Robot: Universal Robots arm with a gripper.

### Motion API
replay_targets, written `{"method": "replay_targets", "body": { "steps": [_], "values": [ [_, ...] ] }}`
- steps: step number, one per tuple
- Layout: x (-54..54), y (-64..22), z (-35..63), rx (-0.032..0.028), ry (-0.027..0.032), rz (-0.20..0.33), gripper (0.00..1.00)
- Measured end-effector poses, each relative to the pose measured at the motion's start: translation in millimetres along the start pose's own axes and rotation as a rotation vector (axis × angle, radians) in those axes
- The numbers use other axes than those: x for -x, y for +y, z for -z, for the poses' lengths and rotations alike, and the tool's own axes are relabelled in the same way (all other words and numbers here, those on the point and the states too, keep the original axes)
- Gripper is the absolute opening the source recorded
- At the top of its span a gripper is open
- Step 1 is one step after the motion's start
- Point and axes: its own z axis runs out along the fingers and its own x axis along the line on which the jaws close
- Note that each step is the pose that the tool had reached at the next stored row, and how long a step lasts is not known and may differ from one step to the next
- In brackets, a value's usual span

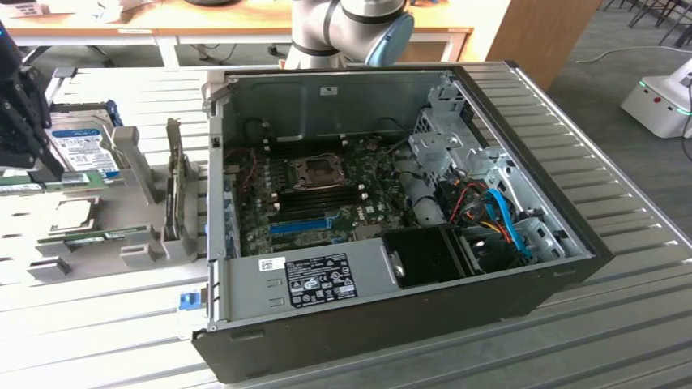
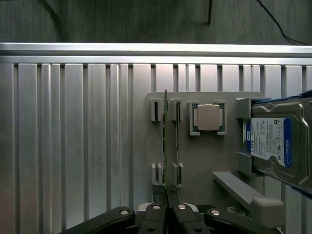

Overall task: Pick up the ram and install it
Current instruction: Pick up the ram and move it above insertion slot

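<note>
With the fingers (image 2: 157,214) pinched narrowly onto the thin ram (image 2: 165,146) over the grey holder (image 2: 209,156), the stick could twist or slip if jolted.

Place: probably a robotics lab | Signs: ribbed metal bench (image 1: 633,324), opened computer case (image 1: 368,332), grey parts fixture (image 1: 141,174), robot arm (image 1: 346,28), wooden desks (image 1: 216,20) behind, carpeted floor (image 1: 605,89)
</note>
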Motion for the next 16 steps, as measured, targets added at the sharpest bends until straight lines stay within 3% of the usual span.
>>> {"method": "replay_targets", "body": {
  "steps": [16],
  "values": [
    [1.1,-0.1,32.2,0.0,0.0,0.0,0.12]
  ]
}}
